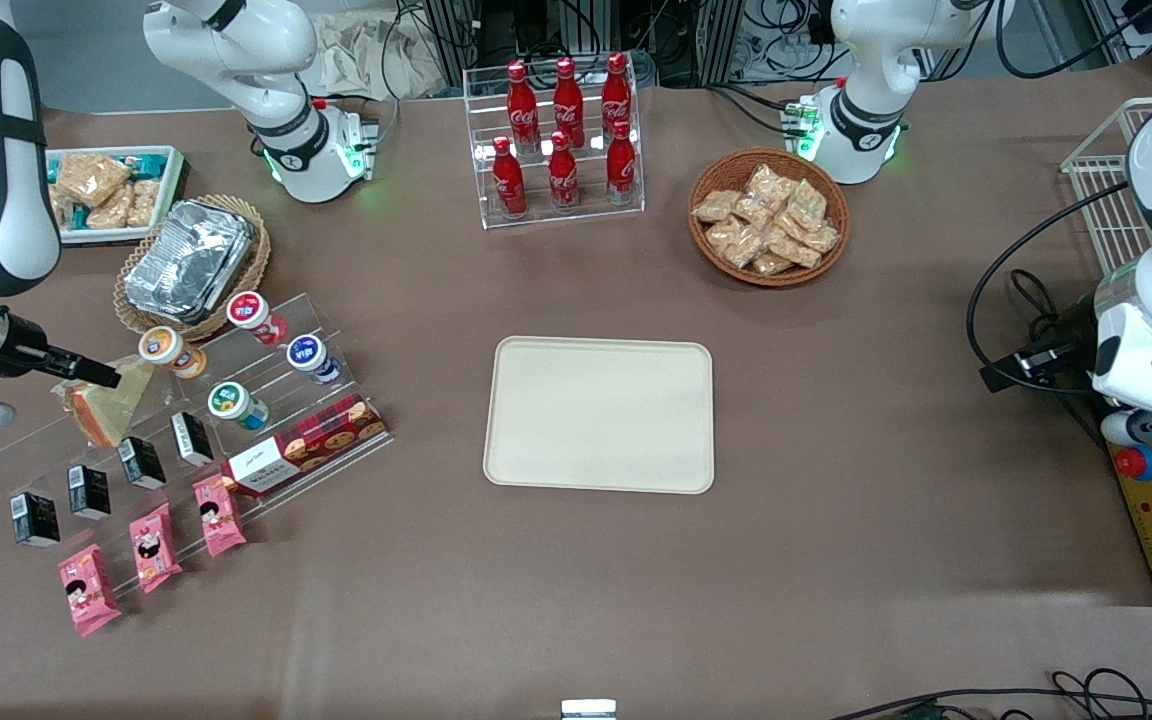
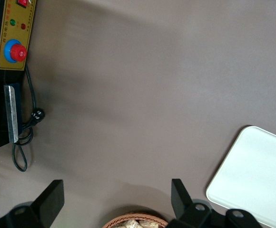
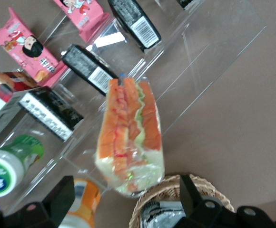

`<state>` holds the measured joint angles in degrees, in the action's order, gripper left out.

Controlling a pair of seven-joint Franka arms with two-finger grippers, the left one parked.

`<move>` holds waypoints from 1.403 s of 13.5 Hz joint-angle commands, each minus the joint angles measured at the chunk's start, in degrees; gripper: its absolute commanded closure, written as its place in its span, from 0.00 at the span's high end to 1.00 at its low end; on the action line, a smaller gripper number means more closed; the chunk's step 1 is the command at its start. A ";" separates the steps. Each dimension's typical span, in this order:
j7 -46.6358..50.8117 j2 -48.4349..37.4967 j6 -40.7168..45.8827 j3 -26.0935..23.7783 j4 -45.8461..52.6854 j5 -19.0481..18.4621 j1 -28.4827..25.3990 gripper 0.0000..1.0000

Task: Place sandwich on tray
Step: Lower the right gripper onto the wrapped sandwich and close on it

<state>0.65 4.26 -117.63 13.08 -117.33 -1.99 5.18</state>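
The right arm's gripper [image 1: 101,378], two slim black fingers [image 3: 57,202] on a white and grey wrist, hovers at the working arm's end of the table, over the upper step of a clear acrylic stepped rack [image 1: 336,330]. Its jaws stand spread apart, both well above the sandwich [image 3: 131,137] and not touching it.

The sandwich is a triangular wedge in glossy, crinkled clear wrap. In the wrist view its cut face shows stripes of red-orange filling, a thin ruffled green leaf layer and pale soft bread at the wide end. From the front it [image 1: 106,400] reads as a tan slab of bread resting on the rack's transparent shelf.

Around it on the rack sit round bottles with colour-labelled white caps, small black cartons [image 1: 141,462] with white barcode labels, flat pink snack packets [image 1: 88,588] printed with a cartoon girl, and a long red cookie box [image 1: 306,445].

Just beside the rack, farther from the front camera, a woven wicker basket [image 1: 131,290] holds crumpled silver foil packs [image 1: 186,260].

The tray [image 1: 599,414] lies well apart from the sandwich, at the middle of the brown, matte table [image 1: 836,500] (a smooth cream-beige rectangle with rounded corners and a low rim). Its surface is bare.
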 commanded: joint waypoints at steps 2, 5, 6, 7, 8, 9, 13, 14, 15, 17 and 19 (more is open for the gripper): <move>-2.31 -1.28 -6.46 0.01 -4.84 -1.53 1.06 0.98; -2.67 -0.31 -7.43 -0.07 -4.84 -1.53 2.03 0.96; -2.67 -0.13 -7.69 -0.07 -4.84 -1.53 2.03 0.92; -2.67 -0.04 -7.70 -0.07 -4.84 -1.53 1.94 0.80; -2.67 0.13 -7.70 -0.07 -4.84 -1.53 1.94 0.72; -2.67 0.22 -7.70 -0.07 -4.84 -1.53 1.76 0.65; -2.58 0.75 -7.79 -0.16 -4.66 -1.44 1.59 0.36; -2.67 0.66 -7.70 -0.16 -4.40 -1.44 1.59 0.34; -2.75 0.57 -7.35 -0.16 -4.05 -1.44 1.67 0.33; -2.84 0.22 -6.04 -0.42 -2.39 -1.44 1.50 0.29; -6.24 0.31 -0.09 -0.69 3.13 -1.44 1.24 0.29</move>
<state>-2.94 4.59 -123.31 12.79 -119.59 -2.16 6.51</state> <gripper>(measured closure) 0.705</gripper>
